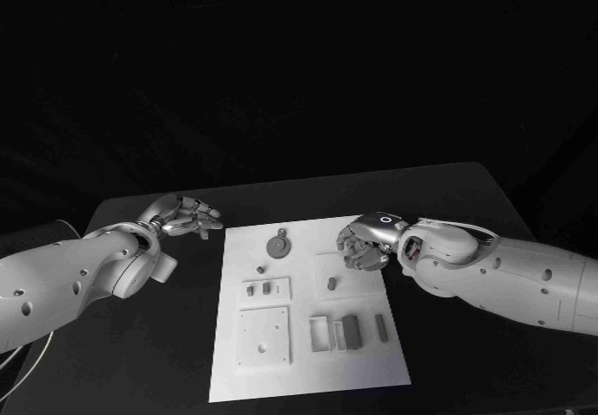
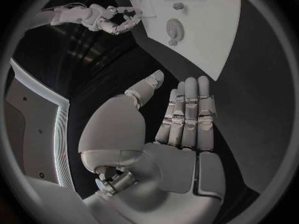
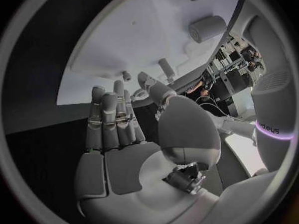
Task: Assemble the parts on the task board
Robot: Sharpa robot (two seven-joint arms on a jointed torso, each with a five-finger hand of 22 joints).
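hovering right hand over the task board top right edge, fingers apart, holding nothing; left hand open off the board above the table. parts lie loose on the board, so a low sweep could knock the round part or shift the board.

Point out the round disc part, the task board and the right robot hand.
round disc part [image 1: 278,246], head view, on its flat face.
task board [image 1: 374,367], head view, on a bare stretch near its lower right corner.
right robot hand [image 1: 365,246], head view, on its curled fingers.
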